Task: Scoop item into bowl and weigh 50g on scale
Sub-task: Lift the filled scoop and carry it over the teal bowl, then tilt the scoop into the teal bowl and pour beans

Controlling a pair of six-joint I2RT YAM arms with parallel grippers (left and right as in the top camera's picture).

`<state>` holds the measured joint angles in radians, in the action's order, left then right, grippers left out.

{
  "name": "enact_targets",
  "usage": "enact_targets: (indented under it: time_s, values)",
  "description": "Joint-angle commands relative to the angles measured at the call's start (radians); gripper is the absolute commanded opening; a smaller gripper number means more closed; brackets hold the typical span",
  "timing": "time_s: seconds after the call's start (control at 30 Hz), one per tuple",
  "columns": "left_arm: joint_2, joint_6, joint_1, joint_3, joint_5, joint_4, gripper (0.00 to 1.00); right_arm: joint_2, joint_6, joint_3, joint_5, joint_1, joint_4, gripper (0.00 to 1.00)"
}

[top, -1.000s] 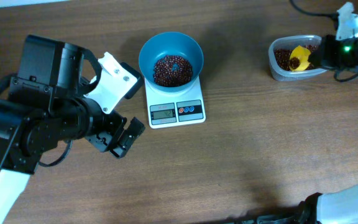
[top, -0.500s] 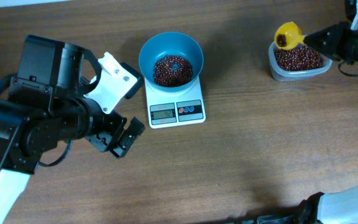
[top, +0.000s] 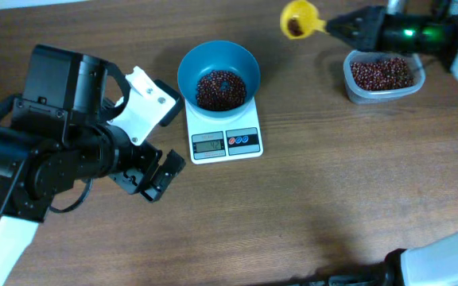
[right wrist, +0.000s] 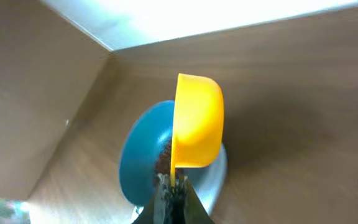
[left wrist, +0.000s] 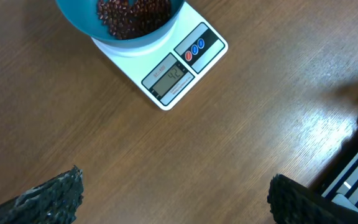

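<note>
1. Two arms are at the wooden table [top: 332,191], one on each side.
2. The left arm is bent low over the left part of the table. The left gripper [top: 153,176] is near the front left corner of the scale [top: 226,141] and does not touch it. Its jaws are spread wide and it holds nothing.
3. The right arm reaches in from the right side, along the back of the table. The right gripper [top: 348,26] is clenched tight on the handle of a yellow scoop [top: 296,17].
4. One scoop is up in the air, between the bowl [top: 191,70] and the clear tub [top: 350,79], apart from both. A few beans [top: 295,26] sit in it.
5. One blue bowl stands on the back part of the one white scale. A heap of beans [top: 219,89] lies in it.
6. One tub stands well to the right and holds more beans.
7. There are too many beans to count, in three places: bowl, tub and scoop.
8. The scale has one grey screen, one red button and two blue buttons.
</note>
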<state>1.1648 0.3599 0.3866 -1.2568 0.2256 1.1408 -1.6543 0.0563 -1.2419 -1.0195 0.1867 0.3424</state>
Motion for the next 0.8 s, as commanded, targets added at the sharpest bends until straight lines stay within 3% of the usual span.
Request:
enact_targets:
  time_s: [0.0,0.13,0.23,0.43,0.77]
  values:
    - [-0.013,0.016,0.003,-0.018,0.014,-0.002,0.99,-0.001,0.011,-0.010,-0.021,-0.073,-0.040,0.04]
    - [-0.013,0.016,0.003,-0.018,0.014,-0.002,0.99,-0.002,-0.054,-0.009,-0.016,-0.146,-0.042,0.04]
    - [-0.013,0.016,0.003,-0.018,0.014,-0.002,0.99,-0.002,-0.192,-0.009,-0.003,-0.200,-0.040,0.04]
    - [-0.013,0.016,0.003,-0.018,0.014,-0.002,0.99,-0.002,-0.398,-0.009,0.321,-0.327,-0.042,0.04]
    - [-0.013,0.016,0.003,-0.018,0.014,-0.002,0.99,-0.002,-0.446,-0.009,0.375,-0.378,-0.072,0.04]
